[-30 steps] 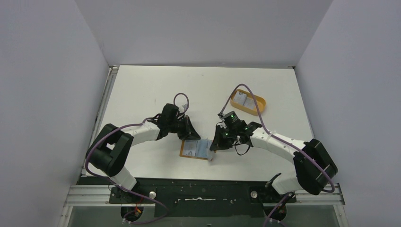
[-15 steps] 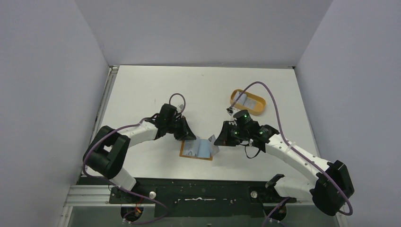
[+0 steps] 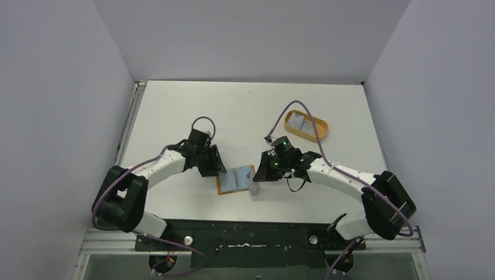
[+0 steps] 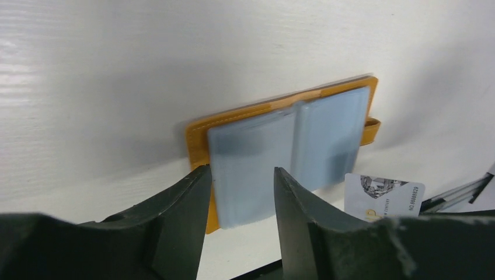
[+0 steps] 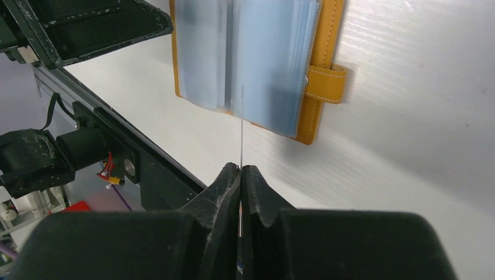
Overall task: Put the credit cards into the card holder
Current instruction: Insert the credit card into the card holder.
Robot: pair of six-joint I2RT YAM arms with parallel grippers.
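Observation:
The card holder point(image 3: 235, 179) lies open on the table, orange-tan outside point(image 4: 195, 131) with grey-blue sleeves point(image 5: 262, 58) and a snap tab point(image 5: 327, 84). My left gripper point(image 3: 213, 166) is at its left edge, open; one sleeve page shows just beyond the gap point(image 4: 239, 181) between the jaws. My right gripper point(image 3: 260, 175) is shut on one of the credit cards point(image 3: 255, 188), seen edge-on as a thin line point(image 5: 242, 128) that points at the sleeves. The same card's printed face point(image 4: 382, 195) shows to the right of the holder. More cards point(image 3: 300, 124) lie in the orange tray.
An orange oval tray point(image 3: 318, 133) stands at the back right of the table. The black rail point(image 5: 146, 175) of the arms' mount runs along the table's near edge, just below the holder. Grey walls close off the left, back and right sides.
My left gripper has gone from shut to open and drawn a little left. The holder has shifted slightly left and back. My right gripper swung right, then returned to the holder with the card.

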